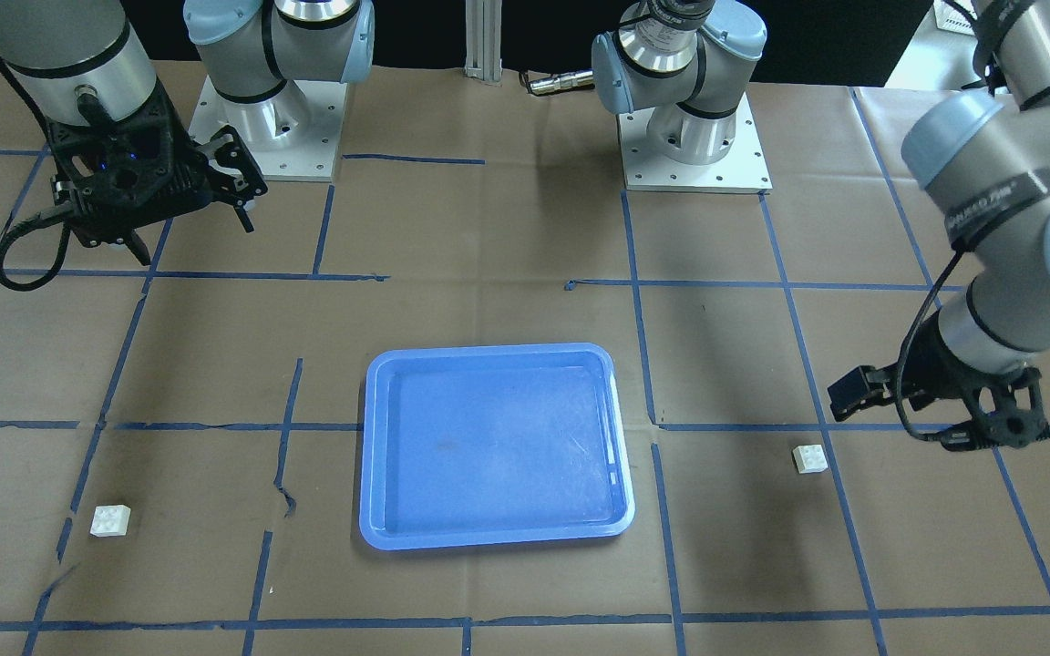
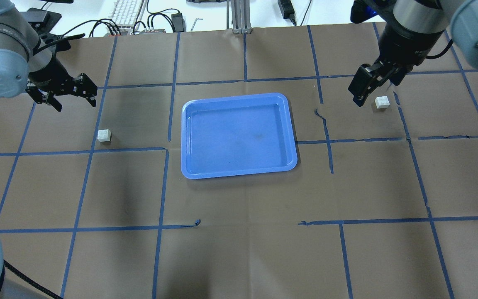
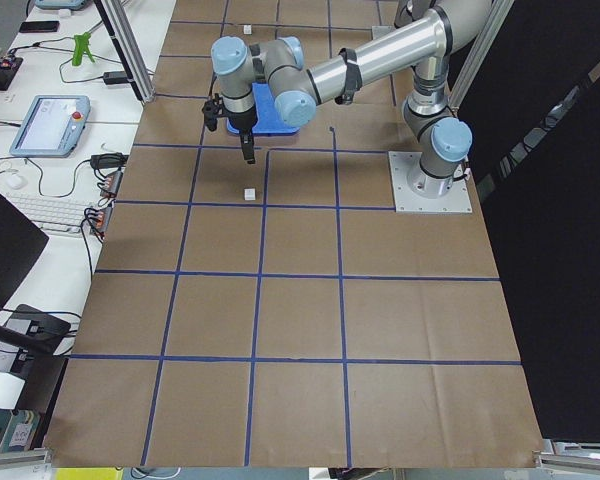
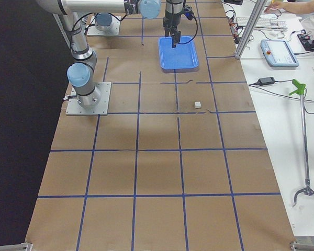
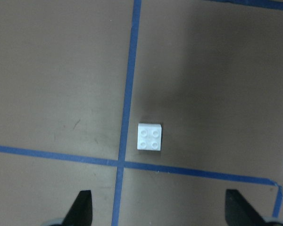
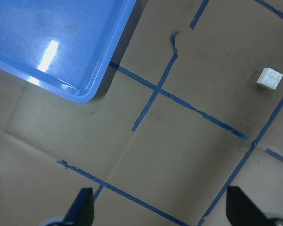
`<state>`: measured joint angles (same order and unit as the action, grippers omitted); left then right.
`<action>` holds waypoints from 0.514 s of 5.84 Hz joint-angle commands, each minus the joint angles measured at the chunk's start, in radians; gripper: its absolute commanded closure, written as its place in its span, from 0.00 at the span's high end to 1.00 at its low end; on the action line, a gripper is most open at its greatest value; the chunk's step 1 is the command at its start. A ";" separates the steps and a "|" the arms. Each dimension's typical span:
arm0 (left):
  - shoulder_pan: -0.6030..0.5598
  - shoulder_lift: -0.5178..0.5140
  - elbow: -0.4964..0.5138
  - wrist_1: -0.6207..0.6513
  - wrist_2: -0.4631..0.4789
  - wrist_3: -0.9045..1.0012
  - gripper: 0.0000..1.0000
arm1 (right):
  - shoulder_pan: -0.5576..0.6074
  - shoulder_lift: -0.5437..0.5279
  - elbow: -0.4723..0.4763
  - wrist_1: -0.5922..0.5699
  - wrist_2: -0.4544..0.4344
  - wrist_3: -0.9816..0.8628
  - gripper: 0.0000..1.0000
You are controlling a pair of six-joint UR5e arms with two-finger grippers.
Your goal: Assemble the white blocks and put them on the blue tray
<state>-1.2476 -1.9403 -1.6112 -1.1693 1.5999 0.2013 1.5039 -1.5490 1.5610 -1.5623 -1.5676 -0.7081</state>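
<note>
Two white blocks lie apart on the brown paper, one on each side of the blue tray, which holds nothing. The left white block shows in the left wrist view, studs up, beside a tape cross. My left gripper hovers open above it, fingertips wide apart. The right white block sits at the upper right of the right wrist view. My right gripper is open and empty, held high between that block and the tray.
Blue tape lines grid the paper, torn in places. The two arm bases stand at the table's robot side. A keyboard and cables lie beyond the far edge.
</note>
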 commanded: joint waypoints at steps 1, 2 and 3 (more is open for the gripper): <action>0.005 -0.081 -0.021 0.073 0.003 0.006 0.99 | -0.101 0.027 -0.002 0.001 0.008 -0.504 1.00; 0.005 -0.132 -0.025 0.118 0.009 0.004 0.99 | -0.144 0.046 -0.007 -0.002 0.008 -0.718 1.00; 0.005 -0.155 -0.060 0.178 0.008 0.006 0.99 | -0.169 0.079 -0.007 -0.087 0.011 -0.939 1.00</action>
<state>-1.2427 -2.0659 -1.6460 -1.0436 1.6071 0.2062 1.3652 -1.4989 1.5550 -1.5901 -1.5594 -1.4283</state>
